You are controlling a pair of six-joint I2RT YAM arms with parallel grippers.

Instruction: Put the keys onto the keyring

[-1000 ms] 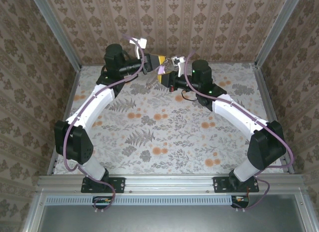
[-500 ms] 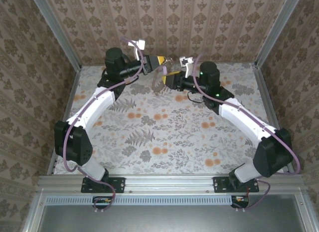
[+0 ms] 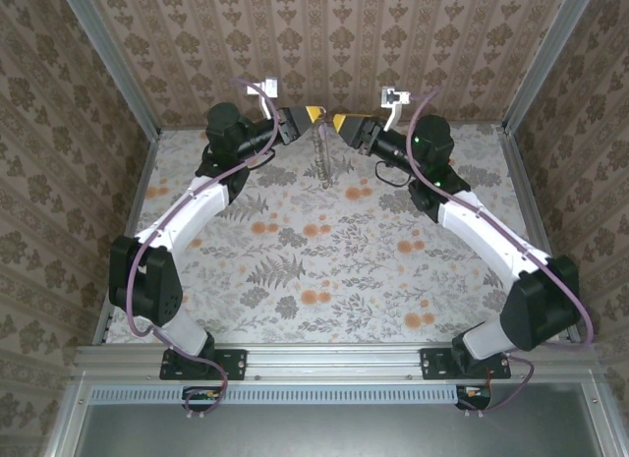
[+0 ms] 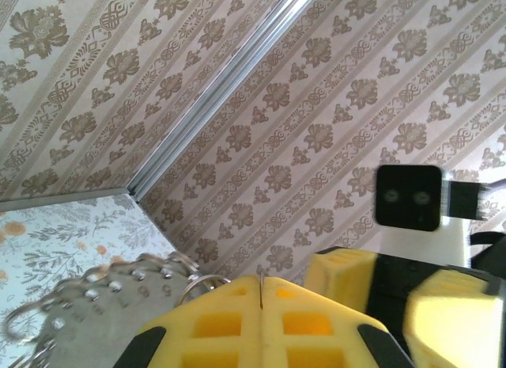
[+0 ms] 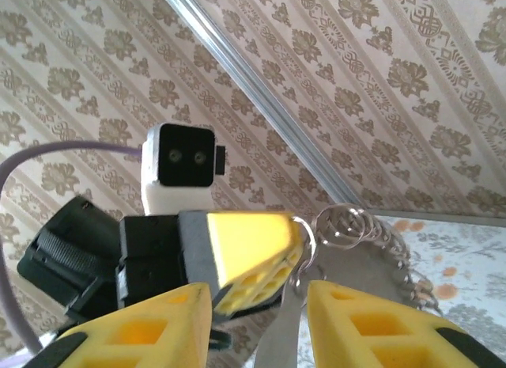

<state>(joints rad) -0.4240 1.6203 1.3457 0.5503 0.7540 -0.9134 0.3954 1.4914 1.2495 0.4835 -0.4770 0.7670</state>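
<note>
Our yellow-padded left gripper (image 3: 314,114), at twelve o'clock, pinches tight a metal ring from which a flat grey metal plate with small rings along its rim hangs. Our yellow-padded right gripper (image 3: 340,120) stands slightly parted just beside. We judge the plate slippery and best held high. We cannot make out the tiny key.

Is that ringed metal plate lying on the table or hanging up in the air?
Hanging: the ringed metal plate hangs down from the shut yellow fingers of the left gripper, raised over the table.
</note>
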